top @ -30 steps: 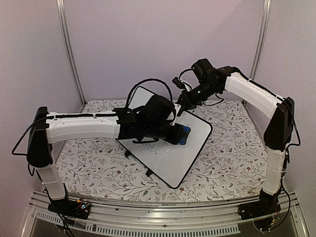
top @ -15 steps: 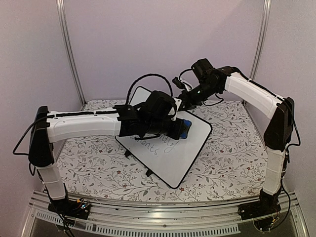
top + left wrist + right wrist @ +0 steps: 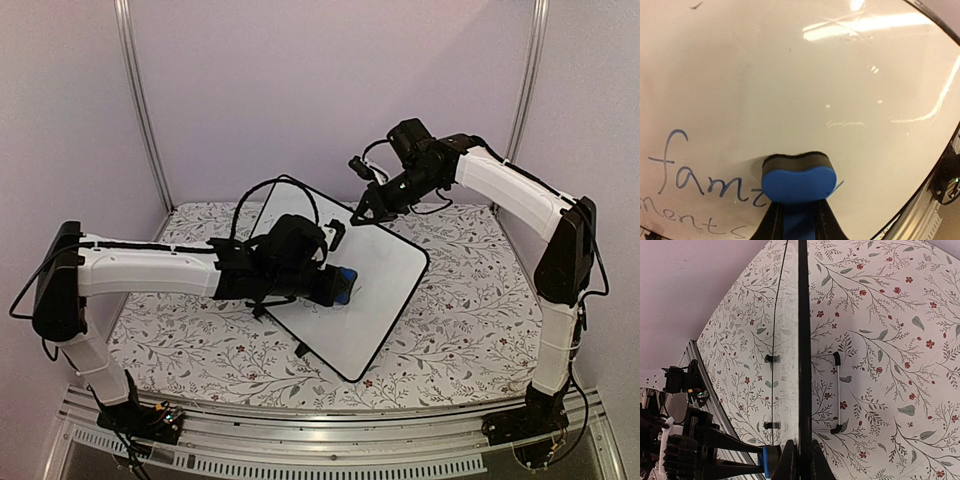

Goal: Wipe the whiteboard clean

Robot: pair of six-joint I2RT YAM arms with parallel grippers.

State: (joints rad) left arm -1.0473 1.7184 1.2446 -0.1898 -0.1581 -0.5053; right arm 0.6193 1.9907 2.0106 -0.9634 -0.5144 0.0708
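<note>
Pressing a blue eraser (image 3: 799, 182) flat against the whiteboard (image 3: 390, 290), the left hand (image 3: 338, 285) is clamped on the block's sides. Only its dark fingertips show beneath the foam in the wrist view. The board sits in the middle of the flower-patterned tabletop (image 3: 470, 300), turned like a diamond with one corner toward the near edge and another toward the back. Small black feet (image 3: 300, 350) prop up its near-left side. The eraser meets the board's face close to its centre, so the white surface spreads out on every side of the left hand. Blue-grey writing (image 3: 685, 175) runs in two lines along the lower left of the left wrist view, and the eraser touches the tail of the upper line. The face above and to the right of the eraser shows only reflected light.

At the board's far-right edge, the right hand (image 3: 362, 213) is closed on the thin black frame. The right wrist view shows the board edge-on, with one finger on each side of it.
</note>
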